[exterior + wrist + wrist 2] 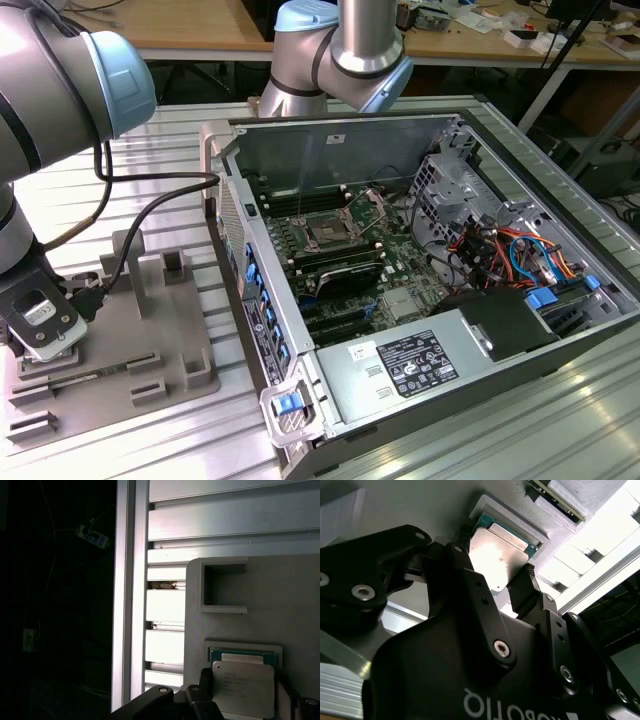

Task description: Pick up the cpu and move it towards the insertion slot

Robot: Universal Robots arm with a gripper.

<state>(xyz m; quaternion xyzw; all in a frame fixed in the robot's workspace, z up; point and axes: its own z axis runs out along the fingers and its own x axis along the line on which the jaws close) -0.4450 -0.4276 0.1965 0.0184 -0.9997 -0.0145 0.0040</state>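
Cpu (497,555) gripped between fingers (522,587) over fixture plate (280,595)

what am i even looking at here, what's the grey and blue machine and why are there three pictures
It is a robot arm, grey tubes with blue joint caps, ending in a black gripper. The exterior view comes from a camera off the arm and takes in the whole scene. The two wrist views come from cameras riding on the arm, looking close at its work. On the ribbed metal table lie a grey fixture plate, at the exterior view's left, and an open computer case to its right. Inside the case is the insertion slot, a square socket with a shiny frame. The gripper is down at the plate, right at the cpu, a flat silvery chip in a pocket there. It grips the chip between its fingers.
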